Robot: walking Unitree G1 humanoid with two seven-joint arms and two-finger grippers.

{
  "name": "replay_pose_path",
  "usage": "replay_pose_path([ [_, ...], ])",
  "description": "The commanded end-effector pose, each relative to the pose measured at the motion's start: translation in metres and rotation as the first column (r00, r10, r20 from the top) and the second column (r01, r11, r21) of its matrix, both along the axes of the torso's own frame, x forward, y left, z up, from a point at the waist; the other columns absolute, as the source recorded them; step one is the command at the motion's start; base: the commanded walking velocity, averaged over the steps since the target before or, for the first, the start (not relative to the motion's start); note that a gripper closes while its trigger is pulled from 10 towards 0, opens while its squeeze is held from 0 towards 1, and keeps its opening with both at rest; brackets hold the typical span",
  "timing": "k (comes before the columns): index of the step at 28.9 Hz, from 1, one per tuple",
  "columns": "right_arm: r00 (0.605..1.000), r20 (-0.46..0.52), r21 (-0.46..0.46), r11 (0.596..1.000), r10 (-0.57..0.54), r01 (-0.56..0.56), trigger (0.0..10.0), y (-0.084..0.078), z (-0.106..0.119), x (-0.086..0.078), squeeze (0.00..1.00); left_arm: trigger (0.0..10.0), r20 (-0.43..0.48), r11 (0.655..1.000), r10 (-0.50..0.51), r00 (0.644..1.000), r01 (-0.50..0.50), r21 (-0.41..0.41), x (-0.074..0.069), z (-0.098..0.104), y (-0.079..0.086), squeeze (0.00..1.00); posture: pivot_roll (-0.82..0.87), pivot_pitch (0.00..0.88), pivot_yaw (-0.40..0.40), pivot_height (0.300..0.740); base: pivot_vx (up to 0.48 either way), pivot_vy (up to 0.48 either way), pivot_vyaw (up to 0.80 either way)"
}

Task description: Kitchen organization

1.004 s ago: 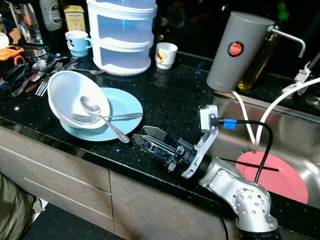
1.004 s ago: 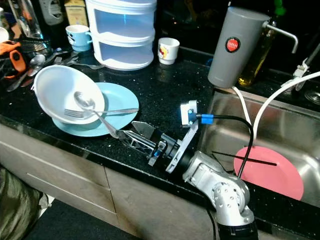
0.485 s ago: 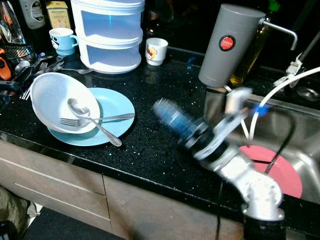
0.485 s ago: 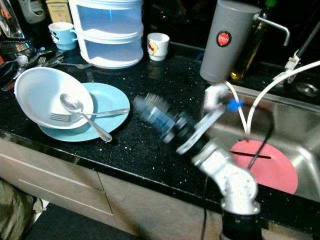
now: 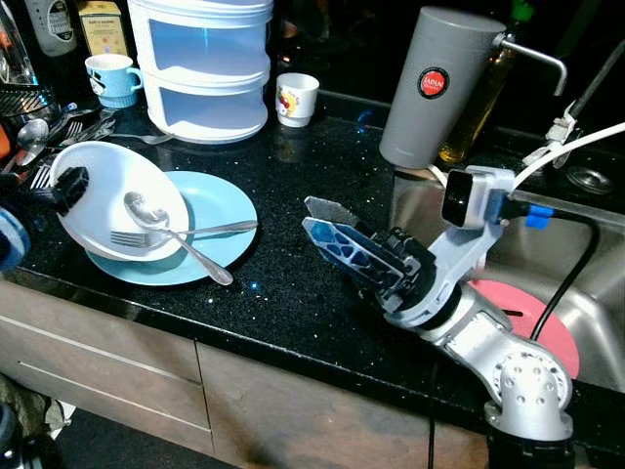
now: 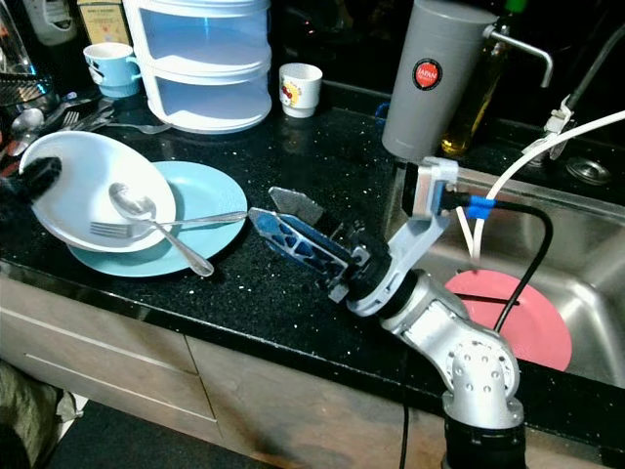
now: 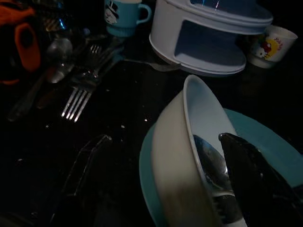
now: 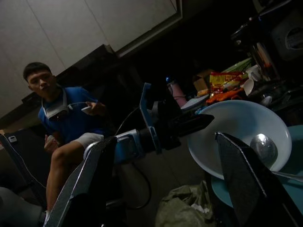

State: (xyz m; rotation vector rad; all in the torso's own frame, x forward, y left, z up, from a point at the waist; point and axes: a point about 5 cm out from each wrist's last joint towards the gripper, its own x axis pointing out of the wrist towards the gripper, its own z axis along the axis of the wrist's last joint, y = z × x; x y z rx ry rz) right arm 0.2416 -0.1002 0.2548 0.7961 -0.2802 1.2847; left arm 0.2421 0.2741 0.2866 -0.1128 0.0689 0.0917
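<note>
Head views: right gripper (image 5: 327, 220) hovers over the counter (image 5: 293, 293), jaws parted, empty, white bowl (image 5: 103, 195) at its nine o'clock on the blue plate (image 5: 220, 210). Left wrist: left gripper (image 7: 161, 189) straddles the bowl rim, open, spoon (image 7: 210, 165) inside. Right wrist: a seated person (image 8: 66, 118) watches. Nothing sorted yet, I'd say.

The grey canister (image 5: 436, 86), at the upper right of the frame on the tabletop, bears a round red badge (image 5: 432, 82); its white lettering is too small to read. The small white cup (image 5: 295, 99) at upper centre carries a red and yellow cartoon print, without legible words. The yellow box (image 5: 102, 26) at upper left has a printed label, also unreadable.
</note>
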Motion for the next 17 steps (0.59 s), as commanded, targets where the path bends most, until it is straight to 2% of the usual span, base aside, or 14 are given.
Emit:
replay_pose_path([
  [1, 1.000, 0.003, -0.018, 1.000, -0.010, 0.010, 10.0, -0.002, 0.002, -0.001, 0.00, 10.0, -0.028, 0.999, 0.001, 1.000, -0.002, -0.048, 0.002, -0.002, -0.001, 0.00, 0.18, 0.000, -0.073, 0.740, 0.000, 0.000, 0.00],
  [9, 0.999, -0.012, -0.034, 0.998, -0.053, 0.052, 10.0, -0.003, -0.001, 0.003, 0.00, 10.0, -0.038, 0.993, 0.049, 0.998, -0.053, -0.104, 0.001, 0.000, 0.007, 0.00, 0.17, 0.000, -0.073, 0.740, 0.000, 0.000, 0.00],
  [17, 0.995, -0.031, -0.046, 0.995, -0.093, 0.092, 10.0, -0.004, -0.002, 0.007, 0.00, 10.0, -0.034, 0.990, 0.075, 0.997, -0.078, -0.117, 0.002, 0.003, 0.012, 0.00, 0.17, 0.000, -0.070, 0.740, 0.000, 0.000, 0.00],
])
